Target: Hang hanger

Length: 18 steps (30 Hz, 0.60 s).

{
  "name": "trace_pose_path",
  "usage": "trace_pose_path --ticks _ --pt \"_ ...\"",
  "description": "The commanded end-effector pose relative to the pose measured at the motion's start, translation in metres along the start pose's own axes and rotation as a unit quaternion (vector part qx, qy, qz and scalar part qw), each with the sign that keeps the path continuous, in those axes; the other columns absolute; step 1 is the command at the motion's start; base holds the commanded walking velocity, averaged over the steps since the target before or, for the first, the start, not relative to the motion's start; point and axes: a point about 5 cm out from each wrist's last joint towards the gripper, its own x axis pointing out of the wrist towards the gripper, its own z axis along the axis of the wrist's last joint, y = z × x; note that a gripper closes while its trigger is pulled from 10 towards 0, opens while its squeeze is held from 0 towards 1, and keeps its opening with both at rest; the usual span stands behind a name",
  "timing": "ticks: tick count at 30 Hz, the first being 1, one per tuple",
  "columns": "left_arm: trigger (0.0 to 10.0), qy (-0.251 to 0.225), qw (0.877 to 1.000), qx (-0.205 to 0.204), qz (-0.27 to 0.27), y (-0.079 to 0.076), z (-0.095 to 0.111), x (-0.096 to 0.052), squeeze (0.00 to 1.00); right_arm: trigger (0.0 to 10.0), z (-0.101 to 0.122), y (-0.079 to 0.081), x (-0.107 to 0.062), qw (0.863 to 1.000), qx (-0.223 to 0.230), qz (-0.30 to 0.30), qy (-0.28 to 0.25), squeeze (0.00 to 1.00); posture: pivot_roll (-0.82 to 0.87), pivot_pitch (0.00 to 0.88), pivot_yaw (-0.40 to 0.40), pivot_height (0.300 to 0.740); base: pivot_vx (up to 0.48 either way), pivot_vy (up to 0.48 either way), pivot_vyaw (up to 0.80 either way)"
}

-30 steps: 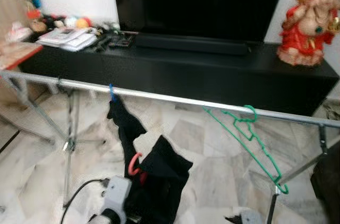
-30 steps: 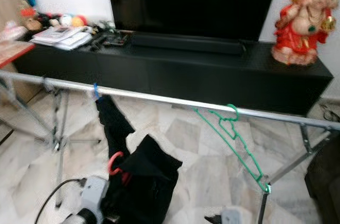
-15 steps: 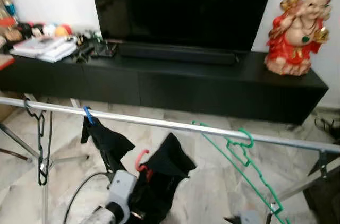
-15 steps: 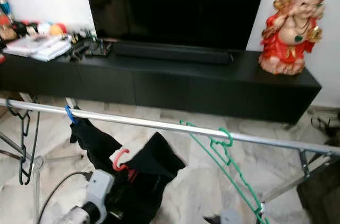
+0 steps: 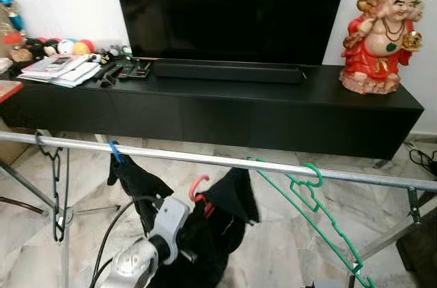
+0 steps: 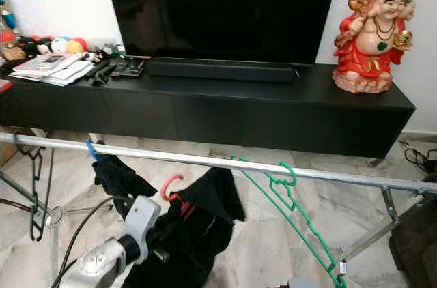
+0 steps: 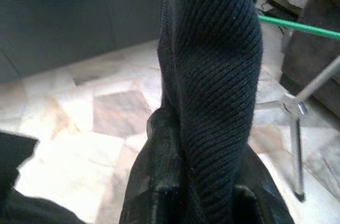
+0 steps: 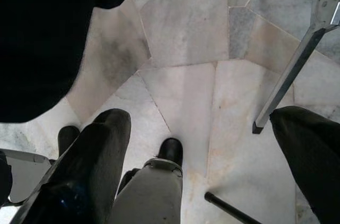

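The left hand grips a black knitted garment draped on a red plastic hanger, raising its hook toward the silver metal rail just above, probably to hook it on. The right hand hangs slack and released over the marble floor. An empty green wire hanger already hangs there, before a black TV bench.
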Motion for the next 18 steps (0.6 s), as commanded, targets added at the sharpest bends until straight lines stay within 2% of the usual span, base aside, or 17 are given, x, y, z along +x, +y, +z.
trace_pose_path --ticks 1,5,7,12,18 --pt "10.0 -0.018 1.0 0.003 0.022 0.01 0.009 0.005 0.0 10.0 -0.001 0.002 0.0 1.0 -0.002 0.002 0.002 0.0 0.07 0.0 0.0 0.74 0.0 0.0 0.0" --pt "10.0 -0.022 0.999 -0.004 0.047 0.018 0.015 0.012 0.0 10.0 0.0 0.001 0.0 1.0 -0.002 0.002 0.002 0.0 0.07 0.0 -0.006 0.74 0.0 0.0 0.0" --pt "10.0 -0.018 0.996 -0.003 0.085 0.025 0.017 0.018 0.0 10.0 0.001 0.001 0.0 1.0 -0.003 0.002 0.001 0.0 0.07 0.0 -0.013 0.74 0.0 0.0 0.0" --pt "10.0 -0.019 0.991 -0.043 0.122 0.033 0.023 0.032 0.0 10.0 0.002 0.004 0.001 1.0 -0.007 0.004 0.0 0.0 0.06 0.012 -0.015 0.74 0.0 0.0 0.0" --pt "10.0 -0.009 0.991 -0.032 0.127 0.036 0.027 0.041 0.0 10.0 -0.003 0.014 0.0 1.0 -0.009 0.007 0.004 0.0 0.06 0.027 -0.02 0.74 0.0 0.0 0.0"
